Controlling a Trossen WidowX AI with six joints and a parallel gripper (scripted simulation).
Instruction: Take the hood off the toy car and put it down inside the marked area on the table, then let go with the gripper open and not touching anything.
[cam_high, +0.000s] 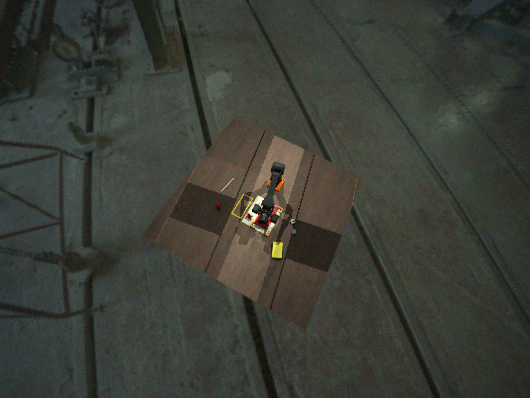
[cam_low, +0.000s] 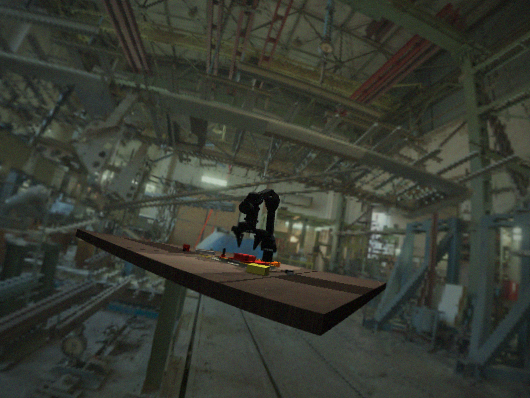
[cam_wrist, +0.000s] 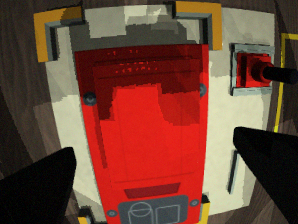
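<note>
The red toy car (cam_wrist: 89, 140) lies on a white board between orange corner brackets. A raised red panel on it, which looks like the hood (cam_wrist: 150, 155), is in place; in the exterior view the red parts (cam_low: 244, 258) lie low on the table. My gripper (cam_high: 265, 214) (cam_low: 247, 247) (cam_wrist: 157, 145) is open and empty above the car, one finger on each side of it, clear of it. The marked area, a yellow outline (cam_high: 237, 205) (cam_wrist: 279, 97), lies beside the board. The arm hides part of the car in the top view.
A red block with a black peg (cam_high: 249, 216) (cam_wrist: 247, 70) sits in a grey socket on the board, between car and outline. A yellow block (cam_high: 277, 250) (cam_low: 257, 269), a pale rod (cam_high: 227, 184), a small red piece (cam_high: 218, 205) (cam_low: 186, 247) and small grey parts (cam_high: 293, 221) lie around.
</note>
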